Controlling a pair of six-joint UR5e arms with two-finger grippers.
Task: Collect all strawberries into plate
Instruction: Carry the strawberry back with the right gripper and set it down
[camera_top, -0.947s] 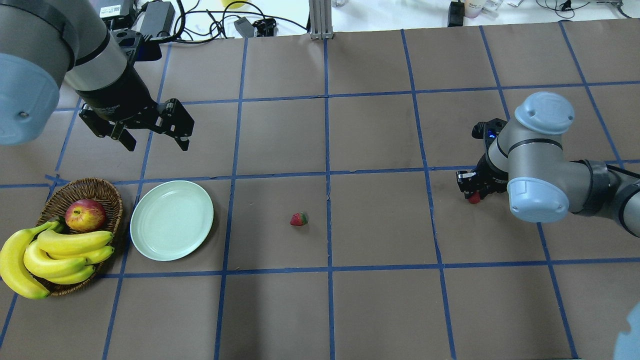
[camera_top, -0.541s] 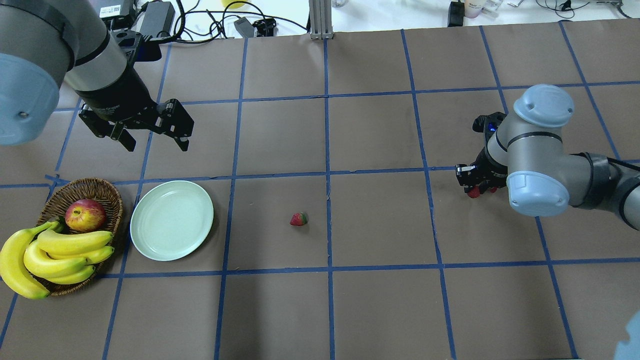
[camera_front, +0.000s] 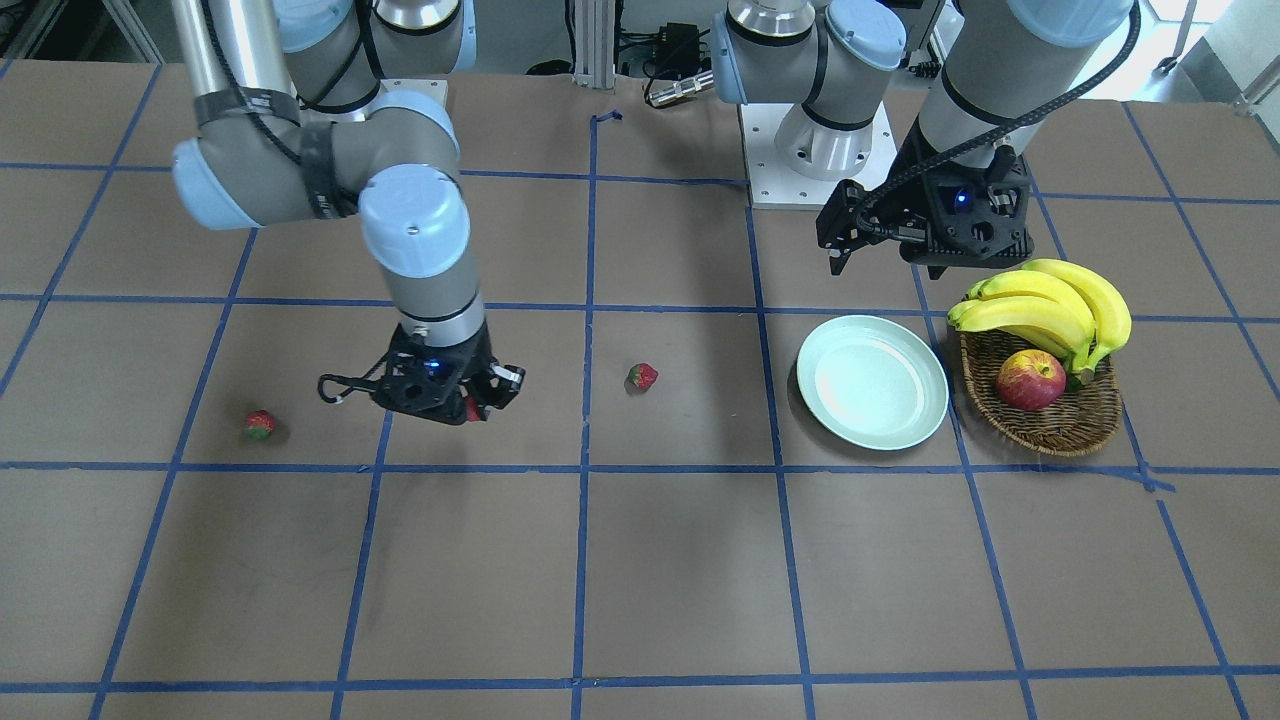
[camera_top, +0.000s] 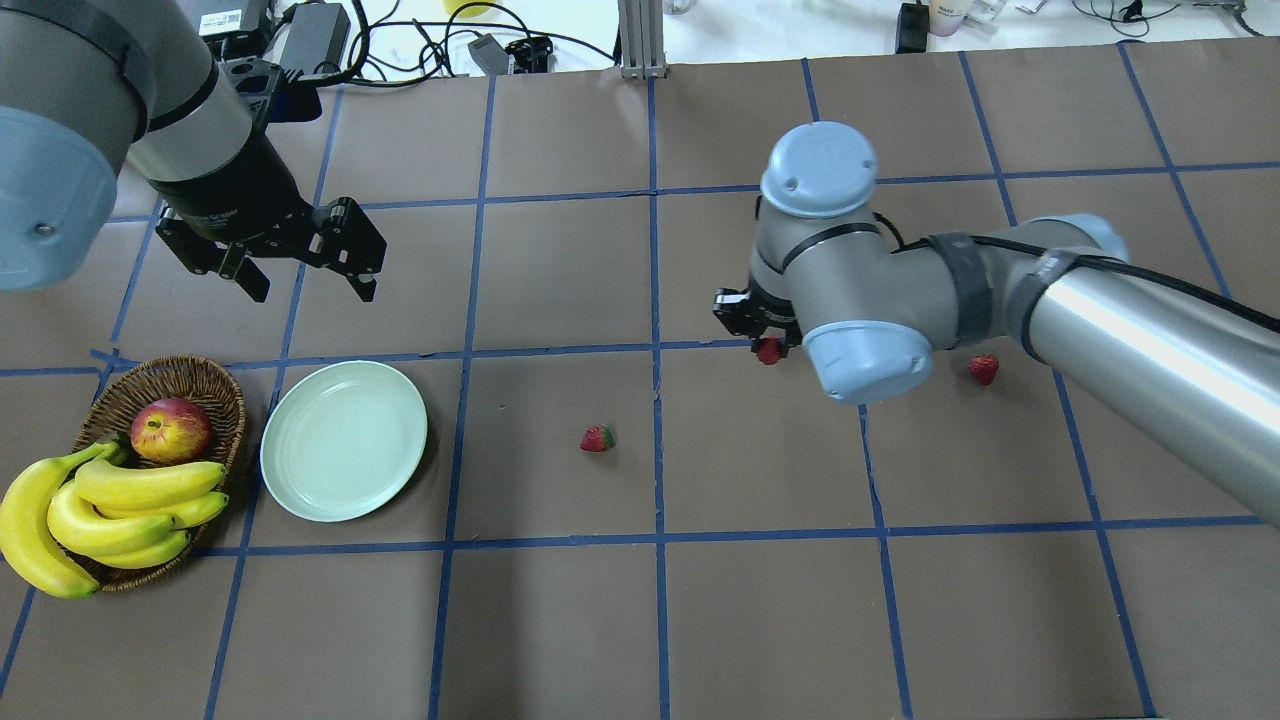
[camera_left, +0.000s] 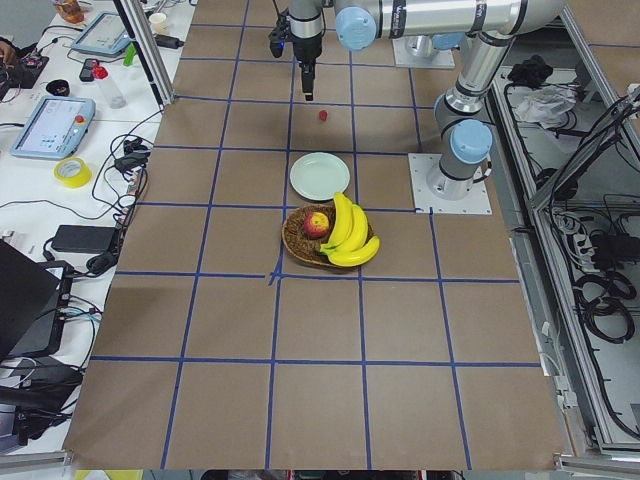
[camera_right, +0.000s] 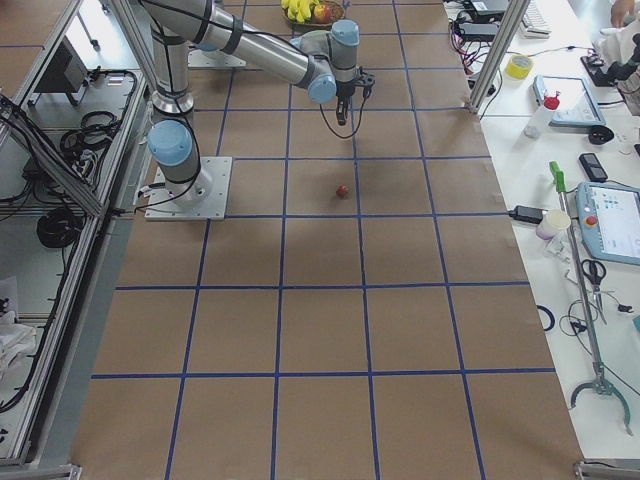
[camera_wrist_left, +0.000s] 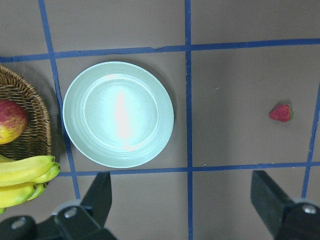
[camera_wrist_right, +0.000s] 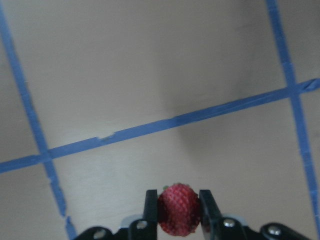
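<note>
No text, brand or number can be read anywhere. The white label (camera_top: 222, 20) far behind the basket (camera_top: 225, 400) is too small.

Brown paper across the desk (camera_top: 560, 630), gridded with blue tape (camera_top: 655, 540). At 12 o'clock in the overhead view, black cables (camera_top: 400, 40), a power brick (camera_top: 315, 35) and an aluminium post (camera_top: 640, 40). At 9 o'clock in the exterior left view, a white bench (camera_left: 35, 200) with a tablet (camera_left: 52, 128) and yellow tape roll (camera_left: 72, 172). Bright, even light.
</note>
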